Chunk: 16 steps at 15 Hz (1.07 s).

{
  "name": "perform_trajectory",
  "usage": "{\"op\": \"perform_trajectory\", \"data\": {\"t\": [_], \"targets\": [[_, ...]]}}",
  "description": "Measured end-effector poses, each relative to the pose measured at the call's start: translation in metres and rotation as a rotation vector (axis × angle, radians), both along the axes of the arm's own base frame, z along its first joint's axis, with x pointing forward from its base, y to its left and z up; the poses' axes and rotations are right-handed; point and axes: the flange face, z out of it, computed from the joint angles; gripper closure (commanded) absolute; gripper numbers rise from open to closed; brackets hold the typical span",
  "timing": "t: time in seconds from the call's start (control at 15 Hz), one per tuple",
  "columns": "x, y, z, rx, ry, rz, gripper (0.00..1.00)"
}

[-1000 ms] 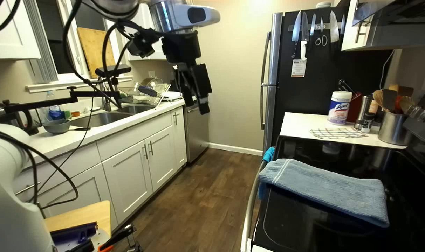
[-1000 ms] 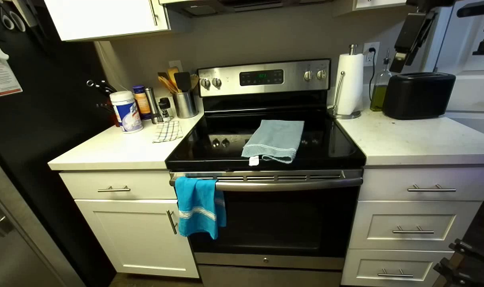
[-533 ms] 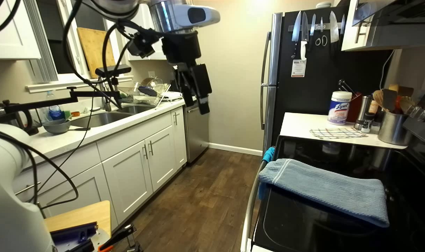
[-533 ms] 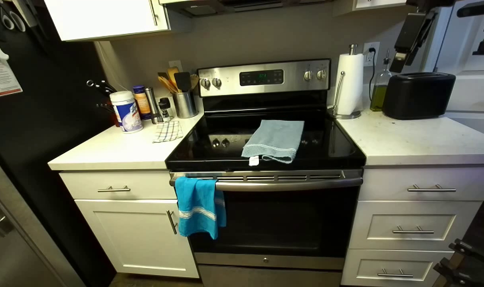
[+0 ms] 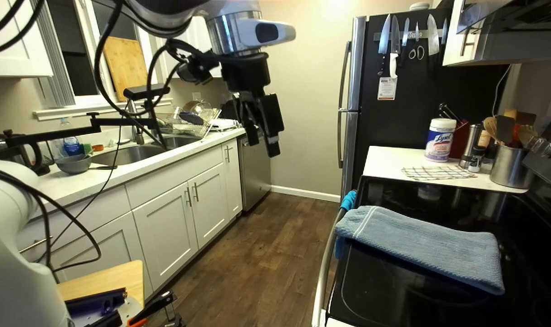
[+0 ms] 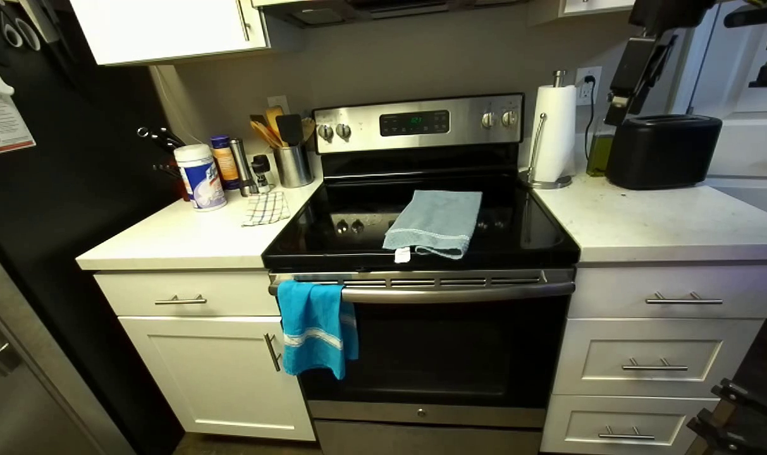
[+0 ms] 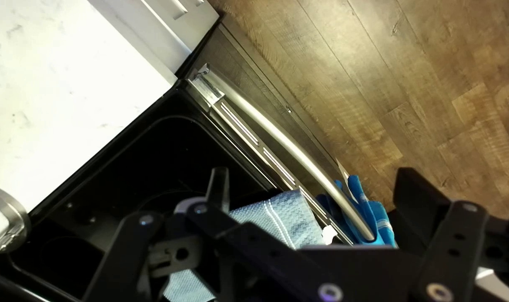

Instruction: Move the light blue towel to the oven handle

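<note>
The light blue towel (image 6: pixel 435 218) lies folded flat on the black stovetop, its white-striped end and tag at the front edge. It also shows in an exterior view (image 5: pixel 425 247) and the wrist view (image 7: pixel 275 218), partly hidden there by the gripper. The oven handle (image 6: pixel 459 295) is a steel bar below the stovetop's front edge; it also shows in the wrist view (image 7: pixel 288 144). My gripper (image 5: pixel 263 146) is high above the floor, away from the towel. In the wrist view the gripper (image 7: pixel 313 178) has its fingers wide apart with nothing between them.
A bright blue towel (image 6: pixel 317 328) hangs on the handle's left end. A paper towel roll (image 6: pixel 555 136), an oil bottle (image 6: pixel 599 155) and a black toaster (image 6: pixel 664 155) stand right of the stove. Wipes (image 6: pixel 201 180) and a utensil holder (image 6: pixel 293 165) stand left of it.
My gripper has moved a little down, rightward in one exterior picture and leftward in another, within the last half second. The towels have not moved.
</note>
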Motion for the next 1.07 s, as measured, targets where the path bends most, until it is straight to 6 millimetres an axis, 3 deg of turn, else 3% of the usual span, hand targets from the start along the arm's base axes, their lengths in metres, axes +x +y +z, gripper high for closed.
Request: {"op": "perform_trajectory", "data": {"t": [0.27, 0.53, 1.07], "targets": [[0.024, 0.004, -0.025, -0.040, 0.009, 0.024, 0.00], [0.043, 0.023, -0.050, -0.156, 0.025, 0.046, 0.00], [0.059, 0.067, -0.088, -0.343, 0.011, -0.001, 0.00]]}}
